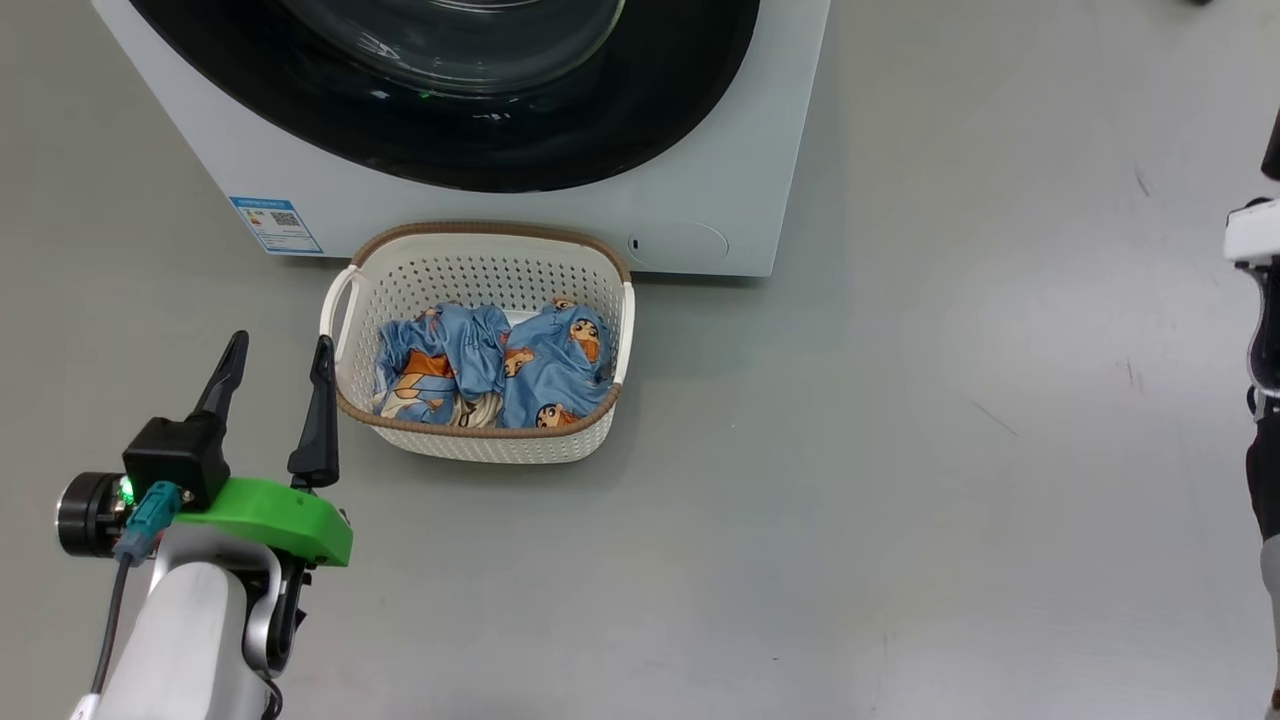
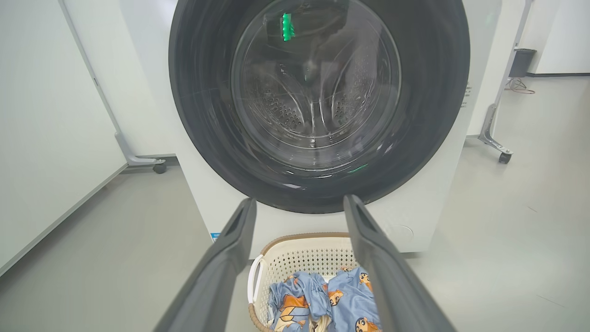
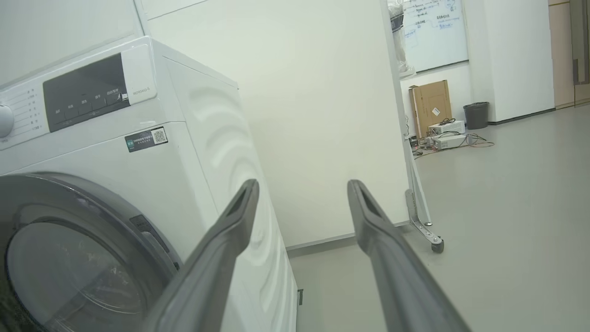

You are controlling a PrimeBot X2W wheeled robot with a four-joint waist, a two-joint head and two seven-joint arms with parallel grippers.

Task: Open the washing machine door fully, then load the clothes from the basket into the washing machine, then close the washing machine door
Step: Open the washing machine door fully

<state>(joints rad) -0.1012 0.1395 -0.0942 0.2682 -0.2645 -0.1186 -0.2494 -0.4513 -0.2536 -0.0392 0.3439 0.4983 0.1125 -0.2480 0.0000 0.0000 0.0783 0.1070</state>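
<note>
Plainly, in the head view the washing machine door (image 1: 640,120) is shut against the washing machine (image 1: 760,200). The basket (image 1: 480,232) stands on the floor just before it, touching or nearly so, with the clothes (image 1: 500,370) heaped inside. The left gripper (image 1: 280,343) hovers beside the basket's left handle, fingers spread and empty. Starting on the clothes now would be out of order.

From the left wrist view, those fingers frame the door's lower rim and the basket below. The glossy rim looks slick, so a pull there could slip off. A low reach might also knock the basket.

From the right wrist view, the right gripper (image 3: 302,182) is spread wide and holds nothing. It points past the machine's right side, wide of a dark recess at the door's edge. A misjudged reach for that recess could strike the glass.
</note>
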